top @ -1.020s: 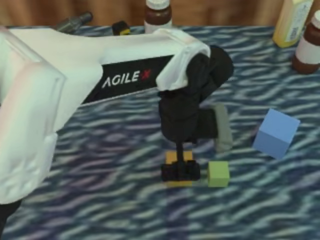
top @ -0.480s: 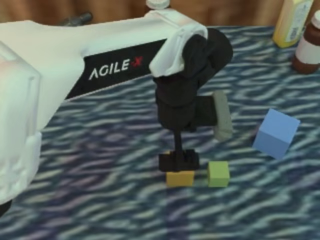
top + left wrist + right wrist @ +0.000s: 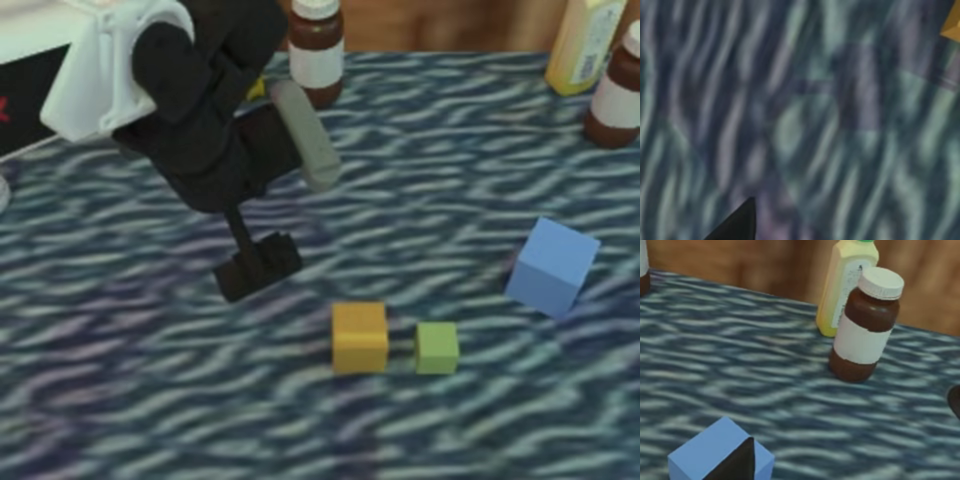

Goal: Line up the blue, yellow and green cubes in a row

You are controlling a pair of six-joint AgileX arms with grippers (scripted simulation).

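One yellow cube [image 3: 360,337], green cube [image 3: 437,347], blue cube [image 3: 552,266]; two brown bottles [image 3: 316,50].

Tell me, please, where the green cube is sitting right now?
In the top view the green cube sits right of centre, just right of the yellow cube, apart from it.

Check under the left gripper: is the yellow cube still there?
No. The left gripper has pulled away toward the table's left; only bare tablecloth lies below it. The yellow cube sits uncovered beside the green cube.
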